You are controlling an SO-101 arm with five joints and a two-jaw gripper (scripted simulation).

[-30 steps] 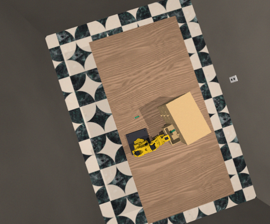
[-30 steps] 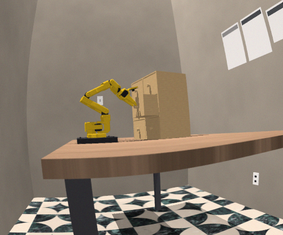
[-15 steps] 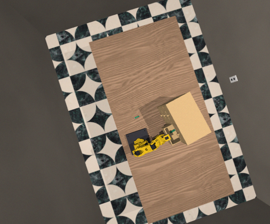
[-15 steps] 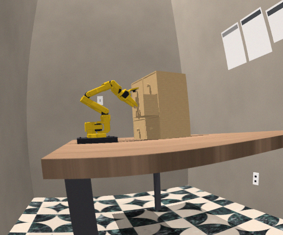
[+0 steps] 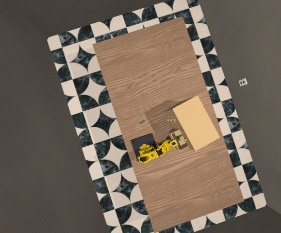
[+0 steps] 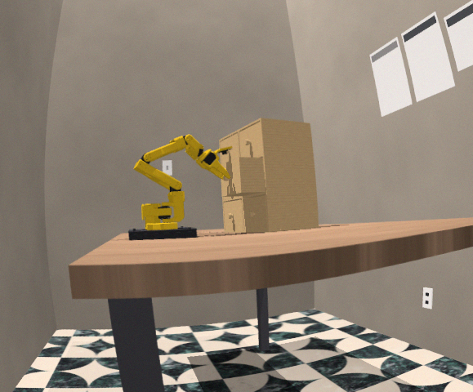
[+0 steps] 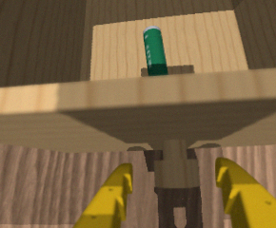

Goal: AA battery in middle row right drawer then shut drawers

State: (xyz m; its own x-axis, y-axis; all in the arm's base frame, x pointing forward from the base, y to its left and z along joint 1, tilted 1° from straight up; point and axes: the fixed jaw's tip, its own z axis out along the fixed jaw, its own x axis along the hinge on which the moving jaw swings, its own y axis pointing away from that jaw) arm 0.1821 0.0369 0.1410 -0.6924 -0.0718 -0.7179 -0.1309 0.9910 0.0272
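A smooth green battery (image 7: 154, 51) lies inside the pulled-out pale wooden drawer (image 7: 128, 102) of the boxy chest (image 5: 195, 120). The yellow gripper (image 7: 173, 190) sits below the drawer's front, fingers apart either side of the upright bar handle, gripping nothing. Only the top view shows another small green thing (image 5: 142, 122) on the grained table (image 5: 160, 195), left of the chest.

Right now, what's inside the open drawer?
A green battery lies on the floor of the open drawer. The drawer's front edge hides the nearest part of its floor from the wrist view.
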